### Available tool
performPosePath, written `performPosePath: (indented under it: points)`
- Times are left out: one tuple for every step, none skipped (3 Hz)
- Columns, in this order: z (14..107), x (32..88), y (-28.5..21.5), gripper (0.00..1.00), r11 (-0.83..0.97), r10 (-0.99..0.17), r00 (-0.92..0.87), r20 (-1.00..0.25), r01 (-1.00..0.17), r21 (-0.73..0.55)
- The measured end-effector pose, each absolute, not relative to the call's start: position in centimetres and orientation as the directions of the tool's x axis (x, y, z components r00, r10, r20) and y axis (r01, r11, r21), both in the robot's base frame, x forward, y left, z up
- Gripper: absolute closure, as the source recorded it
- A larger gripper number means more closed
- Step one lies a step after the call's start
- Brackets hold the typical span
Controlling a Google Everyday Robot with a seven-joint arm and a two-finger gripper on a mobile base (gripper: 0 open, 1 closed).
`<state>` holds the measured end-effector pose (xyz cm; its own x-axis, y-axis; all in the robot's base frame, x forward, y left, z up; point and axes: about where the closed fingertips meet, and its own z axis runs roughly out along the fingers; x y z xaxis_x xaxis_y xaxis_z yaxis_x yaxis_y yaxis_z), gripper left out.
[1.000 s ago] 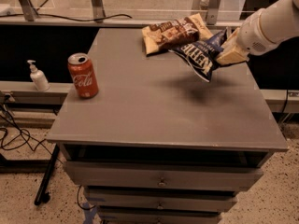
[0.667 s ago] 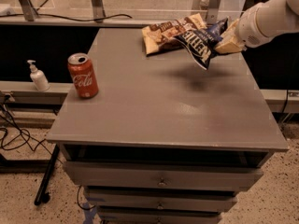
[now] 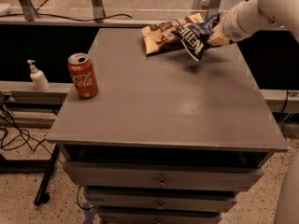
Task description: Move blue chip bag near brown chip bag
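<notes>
The gripper (image 3: 216, 35) is hanging over the far right part of the grey table (image 3: 168, 106), at the end of the white arm (image 3: 261, 10) that is reaching in from the upper right. Its tan fingers are pinching the right end of the blue chip bag (image 3: 195, 37), and the bag is being held clear of the tabletop, with a soft shadow lying on the surface just under it.

The bag is hanging tilted. Its long axis is running from the pinched end at the upper right down toward the lower left, and its lowest corner is pointing at the table. The foil is looking crumpled and dark navy, with white lettering slanting across the face and a pale edge showing along the seam.

The bag's left edge is overlapping the right end of the brown chip bag (image 3: 161, 35) in this view; whether the two are touching cannot be told. The brown chip bag is lying flat at the far edge of the table, tan at its ends and dark brown in the middle.

Well apart, near the left edge, a red cola can (image 3: 83, 75) is standing upright. A small white pump bottle (image 3: 37, 76) is standing on the ledge left of the table.
</notes>
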<state>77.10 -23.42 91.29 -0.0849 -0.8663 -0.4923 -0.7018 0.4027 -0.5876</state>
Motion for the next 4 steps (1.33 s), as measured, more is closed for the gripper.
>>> performPosePath:
  points:
    - [90.0, 79.6, -23.5, 0.83, 0.398, -0.876, -0.103, -0.472, -0.706, -0.586]
    - [89.6, 80.8, -23.3, 0.59, 0.393, -0.879, -0.104, -0.465, -0.711, -0.584]
    - [89.1, 81.2, -22.5, 0.36, 0.374, -0.886, -0.096, -0.453, -0.725, -0.579]
    - [89.1, 81.4, -21.7, 0.13, 0.353, -0.893, -0.081, -0.443, -0.736, -0.577]
